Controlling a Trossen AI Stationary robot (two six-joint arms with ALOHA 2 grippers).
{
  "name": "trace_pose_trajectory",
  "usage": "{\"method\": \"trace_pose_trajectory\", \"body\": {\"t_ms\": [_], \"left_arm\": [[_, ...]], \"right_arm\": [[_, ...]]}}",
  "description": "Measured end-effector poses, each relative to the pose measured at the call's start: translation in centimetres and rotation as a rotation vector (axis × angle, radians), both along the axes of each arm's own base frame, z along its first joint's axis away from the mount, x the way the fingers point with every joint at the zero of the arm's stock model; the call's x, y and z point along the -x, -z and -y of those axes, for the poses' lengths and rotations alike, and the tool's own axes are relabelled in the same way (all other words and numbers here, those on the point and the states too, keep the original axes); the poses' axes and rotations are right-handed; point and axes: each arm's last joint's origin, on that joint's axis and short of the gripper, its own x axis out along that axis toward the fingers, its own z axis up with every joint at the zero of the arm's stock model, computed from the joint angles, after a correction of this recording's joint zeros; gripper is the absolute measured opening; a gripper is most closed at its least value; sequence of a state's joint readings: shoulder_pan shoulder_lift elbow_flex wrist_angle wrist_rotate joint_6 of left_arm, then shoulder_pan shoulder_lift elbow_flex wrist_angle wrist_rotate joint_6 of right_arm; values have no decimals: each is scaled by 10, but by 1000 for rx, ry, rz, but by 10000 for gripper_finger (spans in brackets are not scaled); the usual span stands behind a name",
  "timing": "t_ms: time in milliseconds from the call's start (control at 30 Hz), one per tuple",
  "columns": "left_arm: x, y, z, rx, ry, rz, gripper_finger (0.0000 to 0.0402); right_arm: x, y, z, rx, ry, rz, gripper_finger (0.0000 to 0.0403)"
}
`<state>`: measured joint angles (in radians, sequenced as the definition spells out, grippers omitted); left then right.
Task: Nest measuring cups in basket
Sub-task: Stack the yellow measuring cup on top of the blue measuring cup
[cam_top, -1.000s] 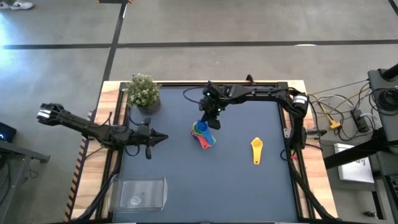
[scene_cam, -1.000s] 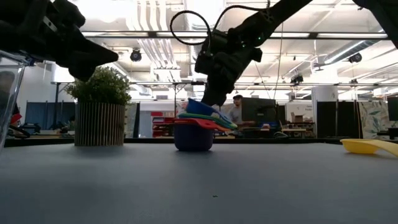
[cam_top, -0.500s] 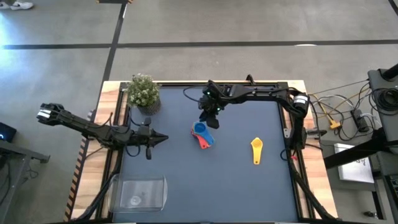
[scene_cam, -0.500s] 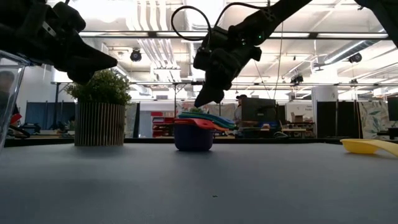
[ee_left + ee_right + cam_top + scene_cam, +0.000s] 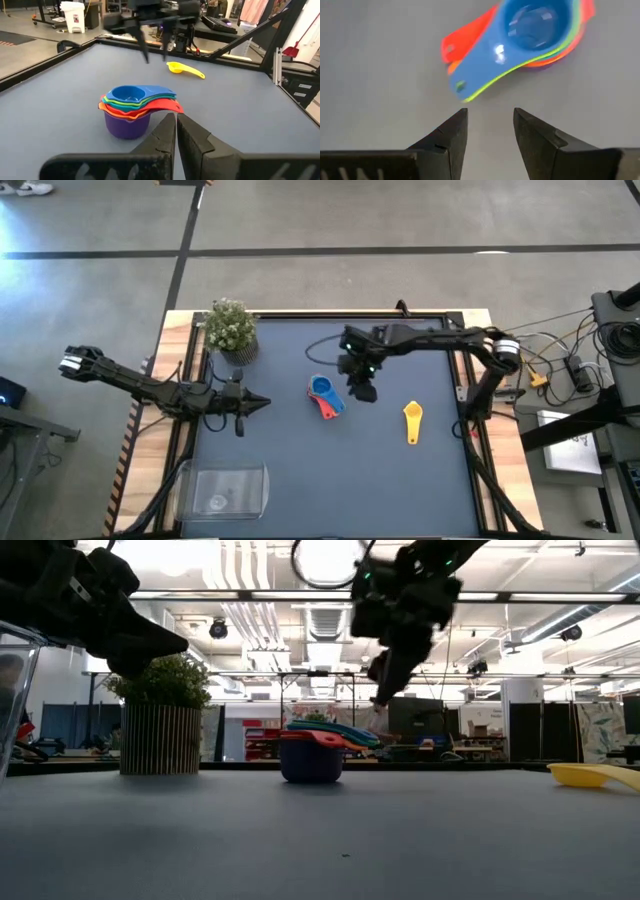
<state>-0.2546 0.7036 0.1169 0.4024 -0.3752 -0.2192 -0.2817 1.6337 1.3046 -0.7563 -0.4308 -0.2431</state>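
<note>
Over on the left, the left gripper point(image 5: 240, 402) hung parked above the mat, fingers pressed together with nothing between them, and the wrist view confirmed it: two dark fingers point(image 5: 172, 135) closed tight, aimed at the stack. Near it at the table's front left sat the basket point(image 5: 228, 488), clear and shallow, well apart from every cup. The potted plant point(image 5: 231, 328) stood at the back left corner.

Mid-table stood the stack of measuring cups point(image 5: 325, 394), purple at the bottom, blue on top, handles fanned out to one side. They looked light, stiff and a bit slick, thin plastic, likely to slide on the mat if nudged. The fanned handles seemed the place to pinch, or the rim of the purple base for the whole stack.

Just right of the stack hovered the right gripper point(image 5: 363, 388), fingers parted and holding nothing; its own camera showed bare mat between the fingers point(image 5: 451, 134), the blue handle just ahead. Further right lay the yellow cup point(image 5: 413, 421), alone and not yet nested.

The low view showed what the overhead could not: the right gripper point(image 5: 385, 680) was well clear above the stack point(image 5: 315, 752), not touching. The left wrist view laid out the colour layers point(image 5: 135, 107); the overhead alone showed the basket's distance from everything.
</note>
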Motion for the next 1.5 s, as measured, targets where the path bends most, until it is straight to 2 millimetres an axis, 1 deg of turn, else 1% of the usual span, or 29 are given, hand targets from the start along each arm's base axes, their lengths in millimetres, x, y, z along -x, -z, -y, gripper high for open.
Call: {"method": "trace_pose_trajectory", "body": {"t_ms": [133,300,433,500,600,700,833,900,1100,1200,1333,1500], "left_arm": [[0,0,0,2,-1,-3,0],[0,1,0,5,-10,-3,0],[-1,1,0,4,-10,-6,0],[-1,1,0,4,-10,-6,0],[-1,1,0,1,-18,-7,0],[-2,2,-1,-3,-37,-7,0],[-2,2,-1,-3,-38,-8,0],[-2,2,0,-3,-38,-10,0],[-4,5,0,2,-40,-27,0],[-5,7,0,7,-42,-37,0],[-6,8,0,5,-42,-43,0],[-7,8,1,6,-42,-40,0]], "right_arm": [[23,-4,-17,-7,14,-7,138],[64,-4,-29,-14,79,-20,135],[100,3,-34,76,184,-63,135],[115,6,-37,87,213,-62,135],[133,14,-41,69,248,-72,135],[145,21,-44,61,257,-91,134],[143,16,-48,46,226,-51,135],[142,18,-50,26,243,-73,135],[136,31,-47,-34,419,-198,143],[139,38,-47,-25,427,-304,143],[144,41,-47,44,431,-454,139],[143,47,-46,70,423,-501,143]]}}
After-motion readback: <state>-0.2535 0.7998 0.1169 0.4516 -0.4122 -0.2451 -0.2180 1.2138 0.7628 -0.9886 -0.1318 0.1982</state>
